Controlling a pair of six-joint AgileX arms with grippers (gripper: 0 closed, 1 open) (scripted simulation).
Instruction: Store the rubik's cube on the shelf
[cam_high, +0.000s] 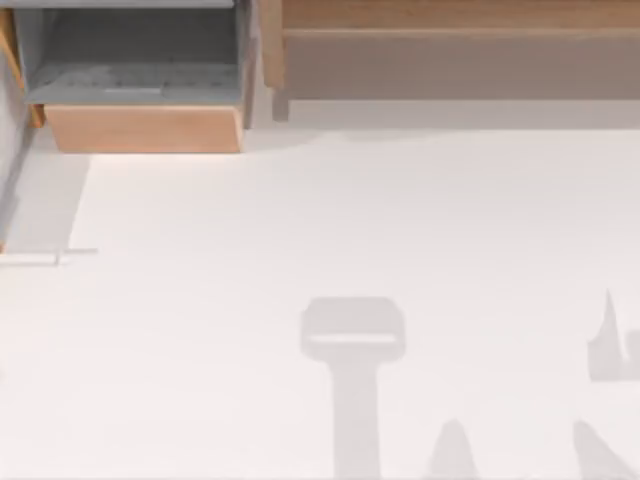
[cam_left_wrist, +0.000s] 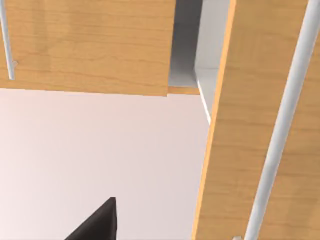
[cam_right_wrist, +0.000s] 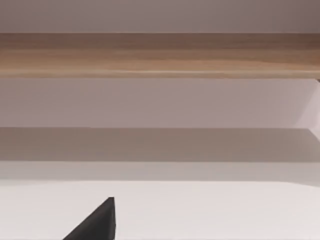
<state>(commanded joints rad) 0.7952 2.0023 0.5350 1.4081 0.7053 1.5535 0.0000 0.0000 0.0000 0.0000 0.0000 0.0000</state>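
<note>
The rubik's cube is out of view. The shelf (cam_high: 450, 15) runs along the far edge of the floor at the right, with a tan top board above a grey-brown shadow. The right wrist view looks straight at the shelf's (cam_right_wrist: 160, 55) wooden board from across bare floor, and a black piece of my right gripper (cam_right_wrist: 95, 222) shows at the picture's edge. A black piece of my left gripper (cam_left_wrist: 97, 222) shows over the white floor, close to light-wood panels.
A smaller wooden box (cam_high: 145, 128) with a grey inside stands at the far left, beside the shelf. In the left wrist view its wood panels (cam_left_wrist: 90, 45) carry a white rail (cam_left_wrist: 280, 130). Grey arm shadows (cam_high: 352, 340) lie on the white floor (cam_high: 300, 220).
</note>
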